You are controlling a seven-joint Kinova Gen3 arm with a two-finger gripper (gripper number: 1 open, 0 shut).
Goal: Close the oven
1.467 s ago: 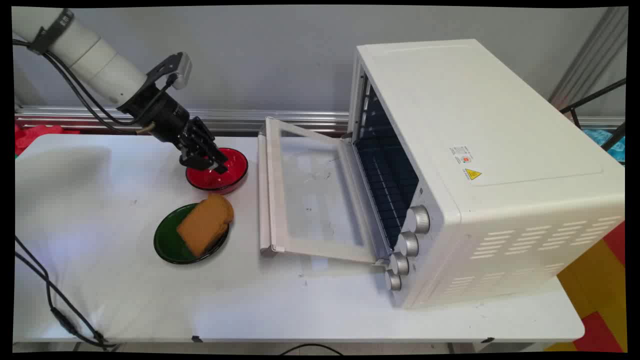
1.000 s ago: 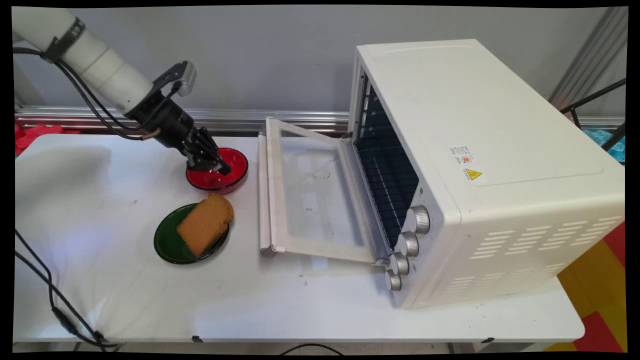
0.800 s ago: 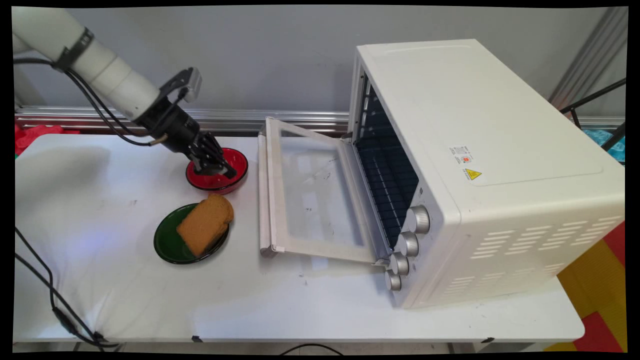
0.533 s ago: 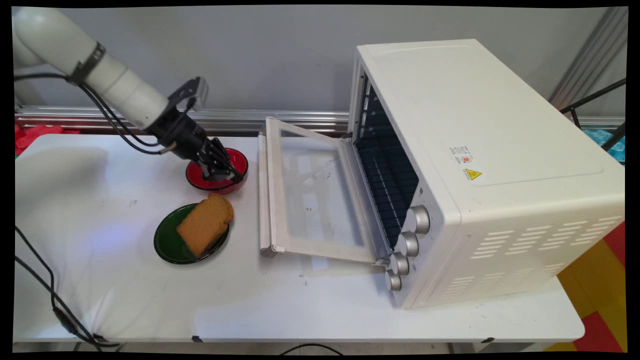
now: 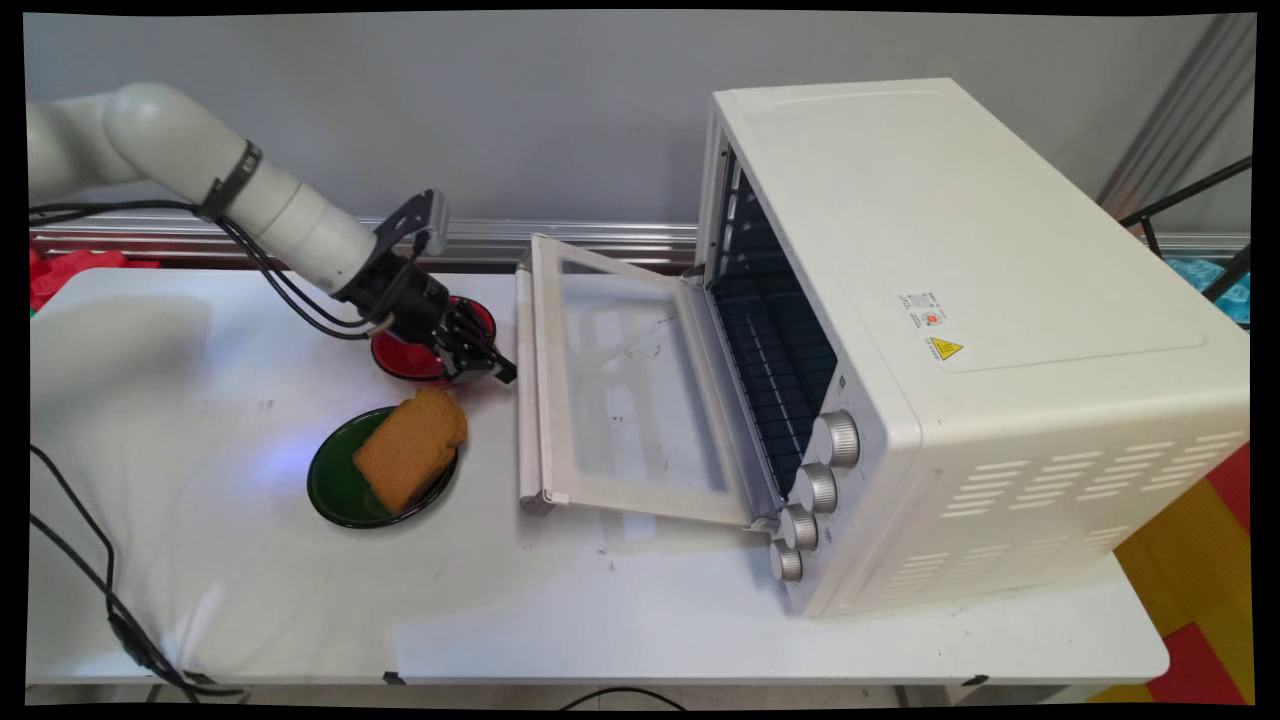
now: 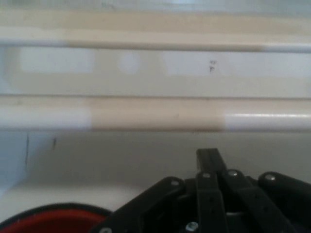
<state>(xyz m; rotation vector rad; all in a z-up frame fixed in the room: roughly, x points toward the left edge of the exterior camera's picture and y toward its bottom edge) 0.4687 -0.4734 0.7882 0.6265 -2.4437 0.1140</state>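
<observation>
Over the red bowl, the end effector slants toward the oven door.

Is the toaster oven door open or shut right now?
Open. The toaster oven door is folded down flat toward the table, its handle facing the gripper, and the rack inside shows.

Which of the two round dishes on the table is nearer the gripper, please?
The red bowl, directly beneath the gripper. The green plate with the bread slice lies farther toward the near edge.
</observation>
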